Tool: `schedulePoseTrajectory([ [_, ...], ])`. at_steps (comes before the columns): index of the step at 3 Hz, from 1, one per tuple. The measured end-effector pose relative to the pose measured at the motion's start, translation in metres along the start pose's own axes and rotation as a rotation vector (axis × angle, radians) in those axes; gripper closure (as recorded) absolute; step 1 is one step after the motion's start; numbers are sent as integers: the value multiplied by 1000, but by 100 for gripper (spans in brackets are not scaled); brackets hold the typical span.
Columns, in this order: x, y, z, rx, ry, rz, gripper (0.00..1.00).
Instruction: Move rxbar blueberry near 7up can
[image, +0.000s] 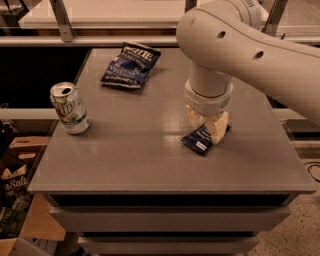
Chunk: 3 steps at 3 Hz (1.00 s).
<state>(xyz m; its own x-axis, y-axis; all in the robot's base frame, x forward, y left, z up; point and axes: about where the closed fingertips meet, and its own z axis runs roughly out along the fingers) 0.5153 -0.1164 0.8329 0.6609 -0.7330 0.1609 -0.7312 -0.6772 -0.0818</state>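
Note:
The rxbar blueberry (198, 140), a small flat navy wrapper with a white patch, lies on the grey table right of centre. My gripper (207, 125) points down over it, its cream fingers (218, 128) closed on the bar's far end. The bar's near end sticks out toward the front left. The 7up can (70, 108), silver-topped with a white and green label, stands upright near the table's left edge, far from the bar. My white arm fills the upper right of the view.
A crinkled dark blue chip bag (131, 65) lies at the back of the table (140, 165), left of the arm. Cardboard boxes (15, 190) stand on the floor at the left. A shelf rail runs behind the table.

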Motion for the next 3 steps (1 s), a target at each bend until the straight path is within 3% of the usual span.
schedulePoseTrajectory([
  [1, 0, -12, -13, 25, -6, -19, 100],
  [2, -15, -34, -40, 96, -32, -52, 100],
  [3, -15, -34, -40, 96, -32, -52, 100],
])
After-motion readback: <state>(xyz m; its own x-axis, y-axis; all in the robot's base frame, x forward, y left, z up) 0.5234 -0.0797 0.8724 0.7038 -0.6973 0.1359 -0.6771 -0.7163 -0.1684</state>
